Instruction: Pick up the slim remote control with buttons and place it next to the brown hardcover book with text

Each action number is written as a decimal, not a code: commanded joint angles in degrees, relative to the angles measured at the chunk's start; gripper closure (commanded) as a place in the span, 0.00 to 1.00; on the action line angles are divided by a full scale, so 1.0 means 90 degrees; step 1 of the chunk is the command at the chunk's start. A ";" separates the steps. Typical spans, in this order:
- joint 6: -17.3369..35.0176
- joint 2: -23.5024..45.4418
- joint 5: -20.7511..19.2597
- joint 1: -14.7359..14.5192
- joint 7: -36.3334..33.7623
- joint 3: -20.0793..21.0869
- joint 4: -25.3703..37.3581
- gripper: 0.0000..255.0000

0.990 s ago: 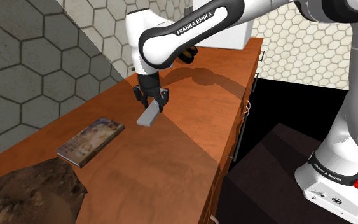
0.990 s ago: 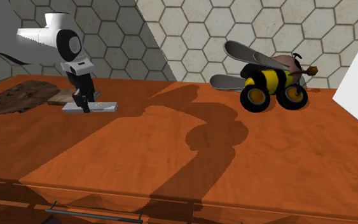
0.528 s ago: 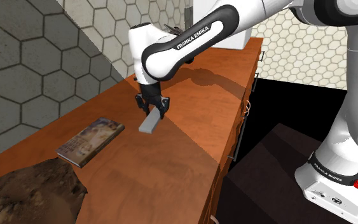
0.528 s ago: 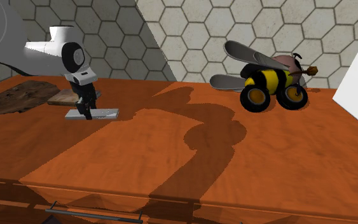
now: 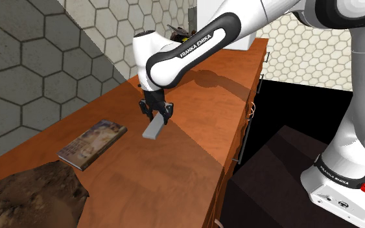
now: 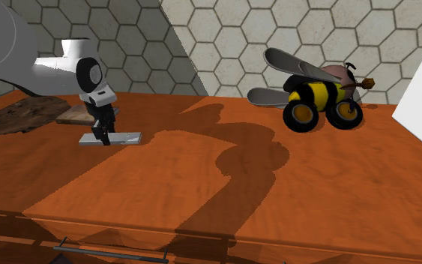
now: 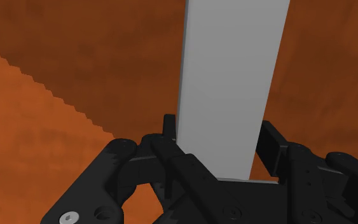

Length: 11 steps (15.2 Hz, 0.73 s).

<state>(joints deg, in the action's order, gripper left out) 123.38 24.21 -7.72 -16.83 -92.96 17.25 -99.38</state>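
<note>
while the gripper (image 5: 156, 114) pinches one end of the remote (image 5: 152, 129) between its black fingers (image 7: 171, 137), i read the remote as a plain grey slab, long, thin and flat-faced. it hangs low over the smooth orange-brown wooden top (image 5: 181, 162); i cannot tell whether it touches. the book (image 5: 91, 144), flat with a pale printed cover, lies near it toward the shoulder view's left. close by the book spreads a rough, lumpy dark brown mass (image 5: 25, 194).
</note>
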 commanded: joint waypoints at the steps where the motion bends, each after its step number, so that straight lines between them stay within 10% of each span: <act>1: 0.0002 0.0001 -0.0001 -0.0001 0.0000 0.0000 0.0002 1.00; 2: 0.0002 0.0001 -0.0001 -0.0001 0.0000 0.0000 0.0002 1.00; 3: 0.0002 0.0001 -0.0001 -0.0001 -0.0001 0.0000 0.0003 0.00; 11: -0.0525 -0.0273 0.0106 0.0032 0.0067 0.0049 0.0267 0.00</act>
<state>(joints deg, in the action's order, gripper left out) 120.09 22.81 -7.16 -16.83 -92.78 17.57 -97.34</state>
